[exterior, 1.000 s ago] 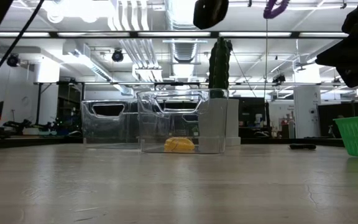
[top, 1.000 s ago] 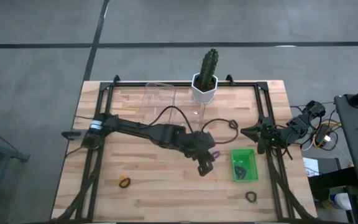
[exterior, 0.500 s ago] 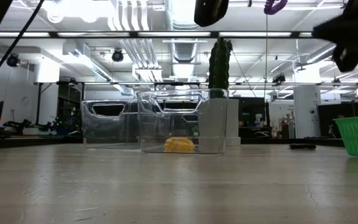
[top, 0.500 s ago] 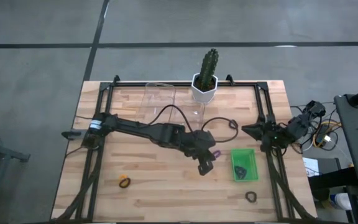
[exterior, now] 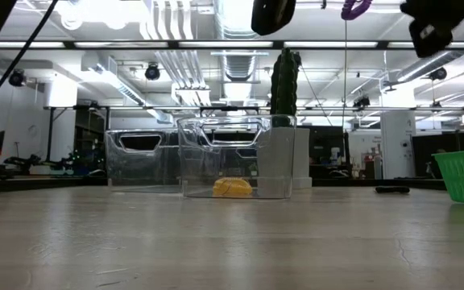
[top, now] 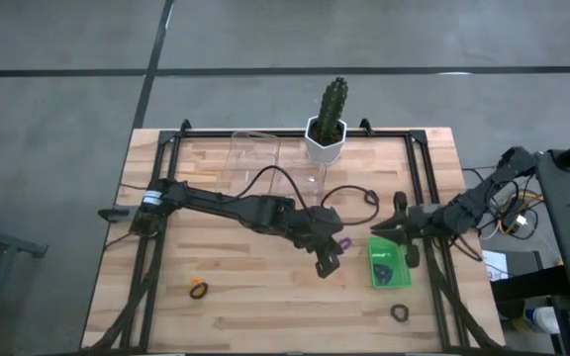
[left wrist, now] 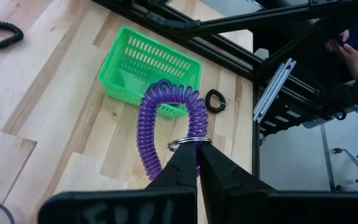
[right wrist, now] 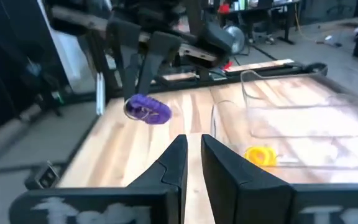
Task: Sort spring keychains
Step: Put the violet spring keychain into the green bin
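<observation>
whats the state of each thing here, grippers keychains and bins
left gripper: shut on purple keychain
purple keychain: held above the table
right gripper: nearly shut, empty
green basket: upright, dark keychain inside
clear bin: upright, yellow keychain inside

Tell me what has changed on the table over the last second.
The right end effector rose and swung toward the table's front edge, now above the green basket, fingers nearly closed and empty. The left end effector stayed put, gripping the purple keychain. The orange-and-black keychain, the black keychain, the clear bins and the cactus did not move.
</observation>
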`<control>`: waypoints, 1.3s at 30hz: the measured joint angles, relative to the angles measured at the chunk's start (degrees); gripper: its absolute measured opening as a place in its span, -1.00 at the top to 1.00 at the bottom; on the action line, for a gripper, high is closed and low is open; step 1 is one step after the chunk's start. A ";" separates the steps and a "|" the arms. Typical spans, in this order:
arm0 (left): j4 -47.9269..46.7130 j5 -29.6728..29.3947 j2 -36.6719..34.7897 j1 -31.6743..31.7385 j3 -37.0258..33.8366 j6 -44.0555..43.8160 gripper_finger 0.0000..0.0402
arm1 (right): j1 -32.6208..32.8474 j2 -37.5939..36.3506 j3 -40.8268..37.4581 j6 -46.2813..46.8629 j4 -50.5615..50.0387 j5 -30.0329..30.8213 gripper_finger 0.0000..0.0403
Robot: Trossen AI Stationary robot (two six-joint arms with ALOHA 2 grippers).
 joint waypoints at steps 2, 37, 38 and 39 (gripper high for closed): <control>-0.03 0.00 0.00 0.00 0.00 0.00 1.00 | -0.02 4.24 3.17 -2.50 -0.24 0.14 0.79; -0.46 0.81 -2.14 0.00 -0.04 -0.49 1.00 | -4.07 44.70 46.15 -15.21 -43.47 5.82 0.12; -0.46 0.81 -2.14 0.00 -0.04 -0.47 1.00 | -4.39 45.21 46.43 -15.40 -43.51 5.81 0.13; -0.46 0.83 -2.14 0.01 -0.04 -0.47 1.00 | -4.75 45.65 46.64 -15.40 -43.51 5.84 0.13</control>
